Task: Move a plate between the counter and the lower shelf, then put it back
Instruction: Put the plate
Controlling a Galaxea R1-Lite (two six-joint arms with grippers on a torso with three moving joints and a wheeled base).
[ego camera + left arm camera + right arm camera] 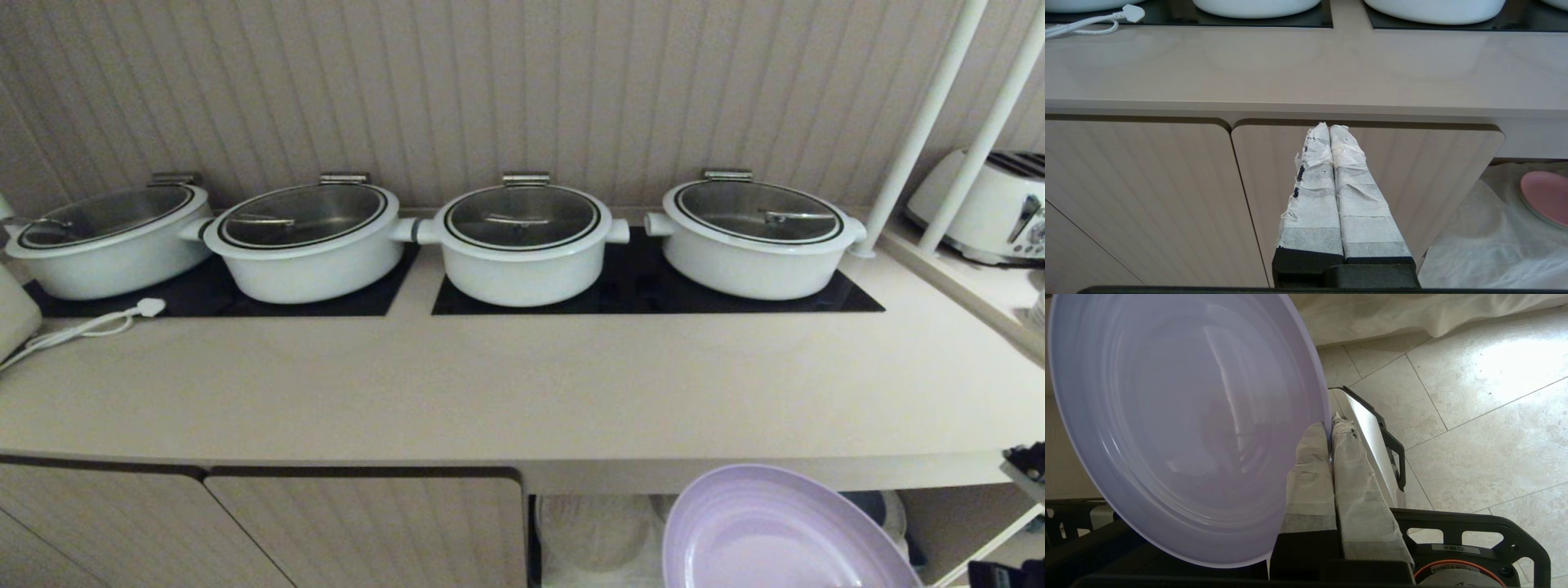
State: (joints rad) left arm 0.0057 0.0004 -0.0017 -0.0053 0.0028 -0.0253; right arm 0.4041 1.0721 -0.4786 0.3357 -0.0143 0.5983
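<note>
The lilac plate [775, 531] hangs tilted in the air in front of the lower shelf [596, 531], below the front edge of the beige counter [522, 392]. In the right wrist view my right gripper [1329, 422] is shut on the rim of the plate [1180, 428], whose hollow side faces the camera. The right gripper itself is hidden in the head view. My left gripper [1329, 127] is shut and empty, parked in front of a cabinet door below the counter [1306, 69]. White cloth lines the lower shelf [1474, 237].
Several white lidded pots [522, 245] stand on black cooktop panels at the back of the counter. A white plug and cable [151, 307] lie at the left. A toaster [988, 204] and white poles [922, 131] are at the right. A pink plate [1545, 196] lies in the shelf.
</note>
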